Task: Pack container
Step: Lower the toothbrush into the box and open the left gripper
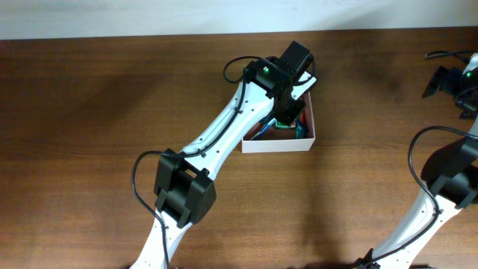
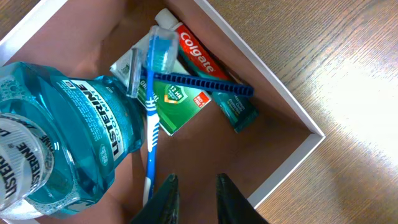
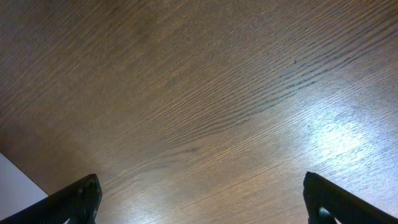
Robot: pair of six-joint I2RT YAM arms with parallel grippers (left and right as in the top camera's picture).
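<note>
Toward 1 o'clock from the table's (image 3: 199, 93) middle sits the container (image 1: 278, 146). The left gripper (image 2: 194, 198) hangs over it, fingers narrowly apart and empty. Inside lie a mouthwash bottle (image 2: 56, 137) at 9 o'clock, plus a toothbrush (image 2: 151, 112), toothpaste (image 2: 199, 56), razor (image 2: 199, 84) and green packet (image 2: 180, 102). At 2 o'clock, the right gripper (image 3: 199, 186) gapes wide above the wood.
</note>
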